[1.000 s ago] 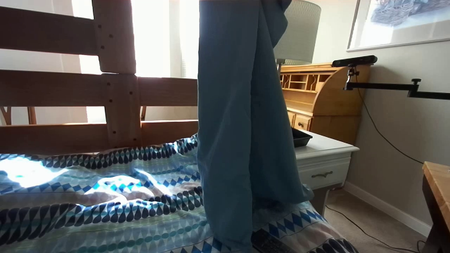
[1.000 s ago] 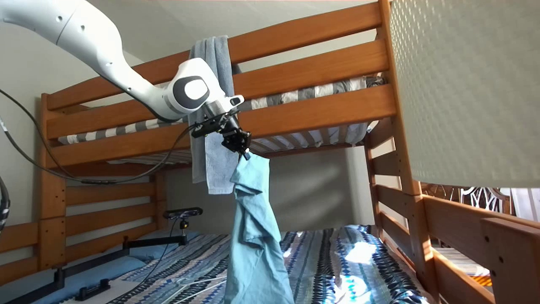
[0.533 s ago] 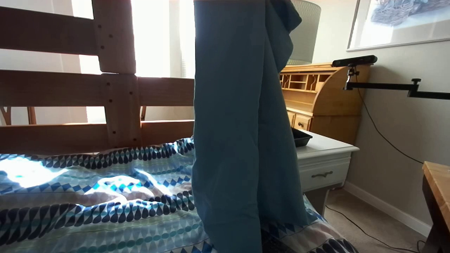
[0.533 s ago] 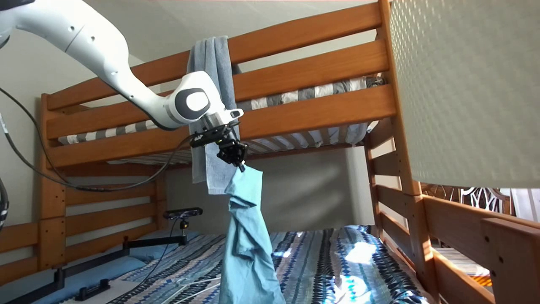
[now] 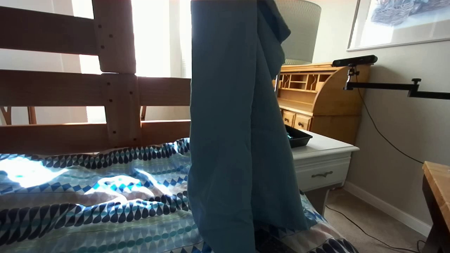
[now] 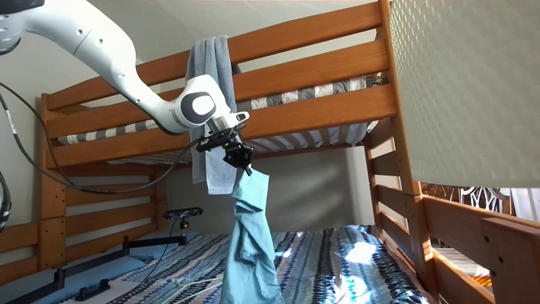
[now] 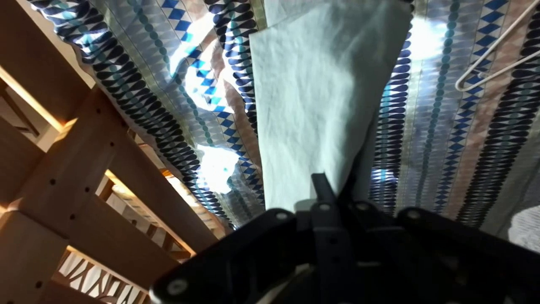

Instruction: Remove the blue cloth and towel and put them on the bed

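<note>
Sunlit bed below. End effector pinching cloth by upper end; hold looks small, might slip. Cloth, if lowered, could snag white wire lying near.

The creased blue cloth hangs over the bed, the grey towel draping its top rail.

In an exterior view, a white nightstand is bearing a black tray. Behind the nightstand, a wooden roll-top desk is showing its curved side; above the nightstand, a pale lampshade is rising. Up and to the nightstand's right, a black camera is sitting on a jointed mount, and higher a framed picture is hanging. Well right of the nightstand, a wooden tabletop is jutting in, while carpet is spreading between them
</note>
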You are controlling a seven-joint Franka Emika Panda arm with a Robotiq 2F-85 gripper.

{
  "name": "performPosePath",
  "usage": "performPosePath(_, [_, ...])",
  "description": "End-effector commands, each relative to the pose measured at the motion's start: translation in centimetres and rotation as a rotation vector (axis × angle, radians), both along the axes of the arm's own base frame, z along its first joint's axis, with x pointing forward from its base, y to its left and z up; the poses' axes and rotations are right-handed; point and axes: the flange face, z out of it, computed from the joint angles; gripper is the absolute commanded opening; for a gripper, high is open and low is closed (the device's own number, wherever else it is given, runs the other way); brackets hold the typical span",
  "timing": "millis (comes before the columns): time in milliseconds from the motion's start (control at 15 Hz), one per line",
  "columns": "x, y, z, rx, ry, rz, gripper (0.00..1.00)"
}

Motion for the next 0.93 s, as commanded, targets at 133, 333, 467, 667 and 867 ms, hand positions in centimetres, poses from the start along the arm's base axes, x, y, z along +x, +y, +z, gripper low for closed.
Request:
performPosePath(133, [6.3, -0.8, -8.0, -0.028, 0.015, -0.081, 0.01])
performPosePath(333, [9.3, -1.5, -12.0, -0.075, -0.004, -0.132, 0.01])
performPosePath(467, [11.5, -2.2, -13.8, -0.099, -0.017, -0.226, 0.01])
performPosePath(667, [14.8, -3.3, -15.3, -0.114, -0.052, -0.4, 0.01])
performPosePath(867, [16.2, -3.3, -17.8, -0.14, -0.061, -0.557, 0.01])
